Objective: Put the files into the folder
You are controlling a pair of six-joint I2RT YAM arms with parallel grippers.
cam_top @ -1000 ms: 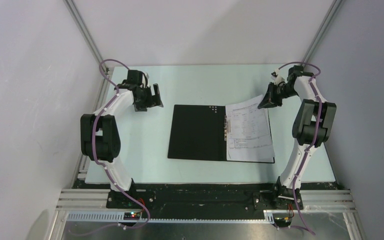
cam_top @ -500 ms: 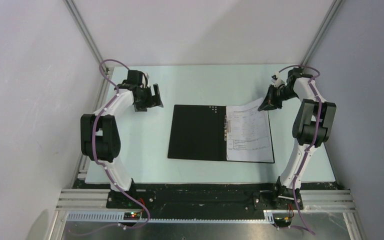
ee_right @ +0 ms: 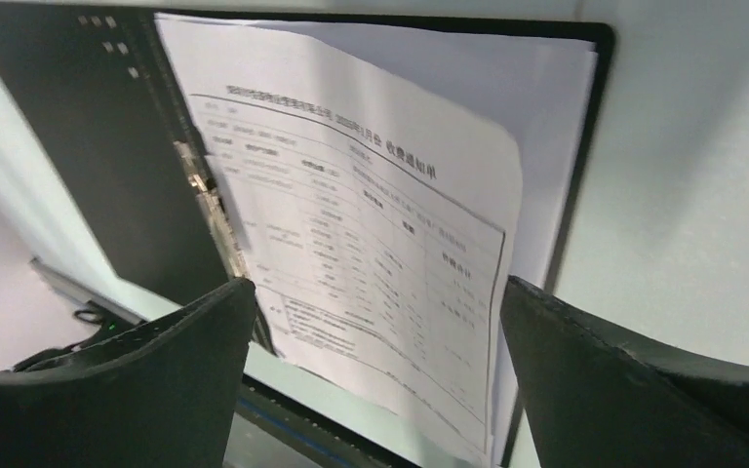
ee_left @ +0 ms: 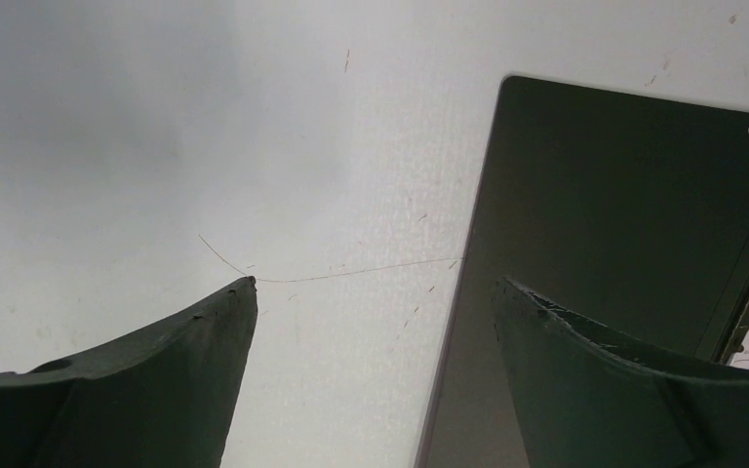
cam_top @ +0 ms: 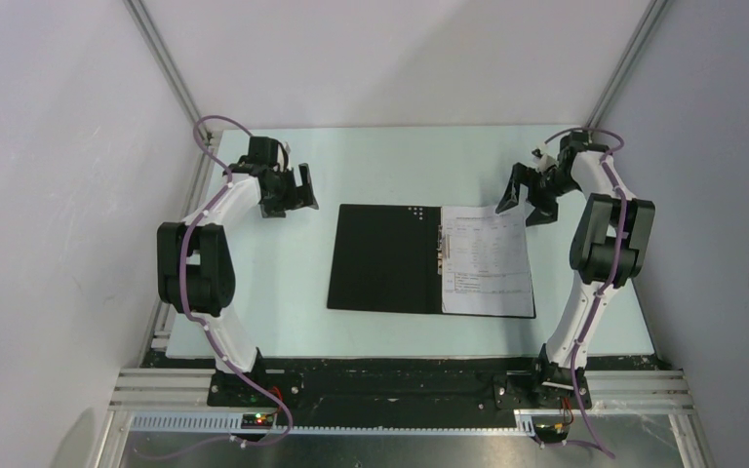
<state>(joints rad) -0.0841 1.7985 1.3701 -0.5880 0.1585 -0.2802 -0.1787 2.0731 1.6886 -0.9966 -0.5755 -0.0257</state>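
Surface: pale green table [cam_top: 380, 156] between white walls, with both arm bases bolted at the 6 o'clock edge.
Folder: the folder [cam_top: 385, 258] lies open and flat at the table centre, black inside facing up.
Clip: the metal clip [cam_top: 442, 249] runs along the spine, between the bare cover and the paper.
Files: the files [cam_top: 488, 263] lie stacked on the 3 o'clock half of the folder, against the clip. In the right wrist view the top sheet sits slightly askew, with lower sheets showing past its edges.
Left gripper: the left gripper [cam_top: 297, 195] is at 10 o'clock of the folder, just beside its far left corner. Its fingers [ee_left: 156, 380] are spread wide and grip nothing. One frames bare table, the other the black cover.
Right gripper: the right gripper [cam_top: 520, 207] is at 1 o'clock of the folder, over the far right corner of the files. Its fingers [ee_right: 137, 380] are spread wide with nothing between them, and the printed sheets lie below the gap.
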